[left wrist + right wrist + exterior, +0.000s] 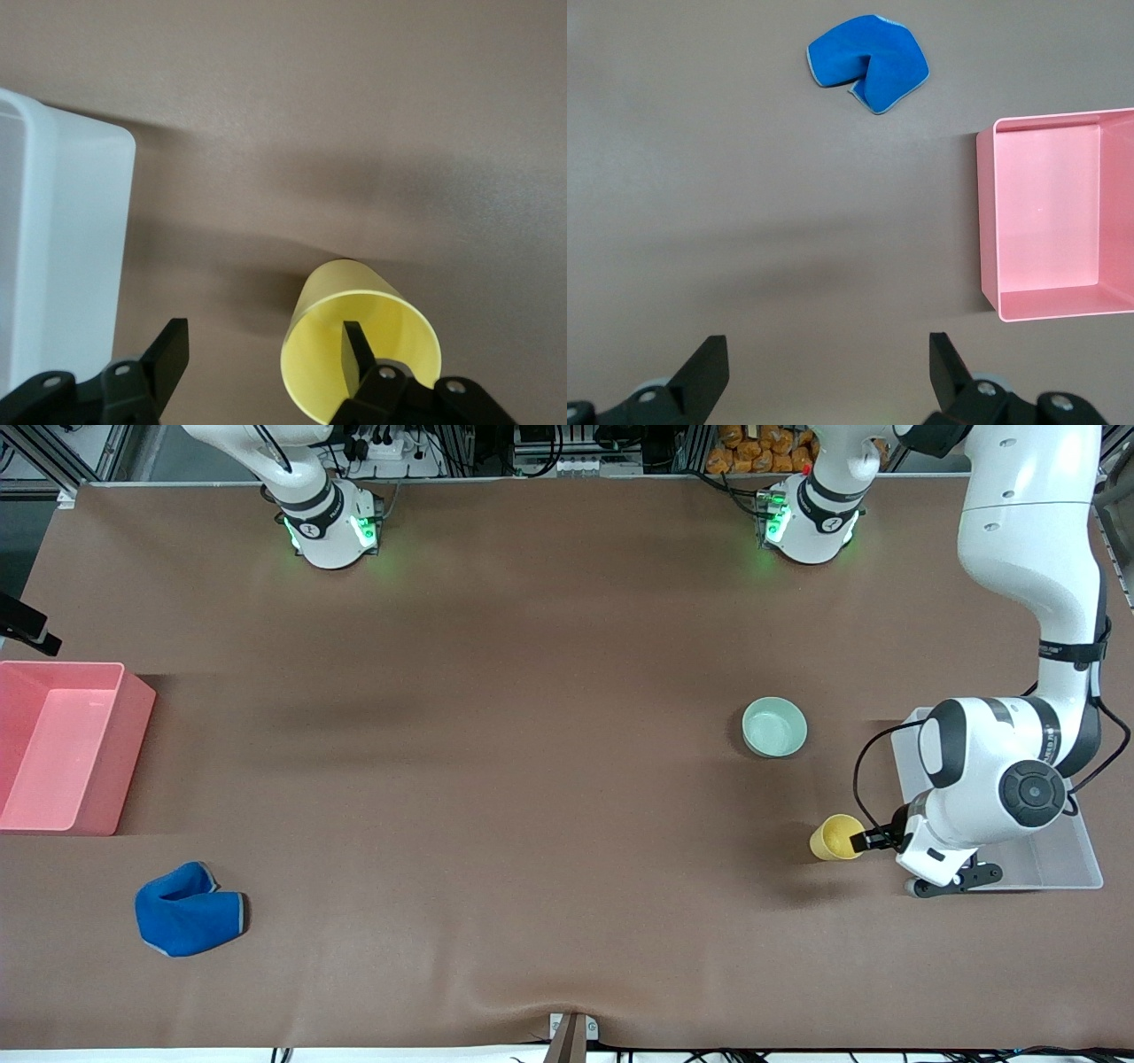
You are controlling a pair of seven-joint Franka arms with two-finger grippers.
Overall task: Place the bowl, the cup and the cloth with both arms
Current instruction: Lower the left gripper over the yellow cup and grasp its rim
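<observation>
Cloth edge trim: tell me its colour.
Thin grey trim on the royal-blue cloth, clearest in the right wrist view.

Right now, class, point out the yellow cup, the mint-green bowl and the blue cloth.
yellow cup (pixel 833 838): front view, on its side wall.
mint-green bowl (pixel 774 727): front view, on its inner floor.
blue cloth (pixel 188 912): front view, on the middle of its folded fabric.

Bright even light, soft shadows, sharp
</observation>
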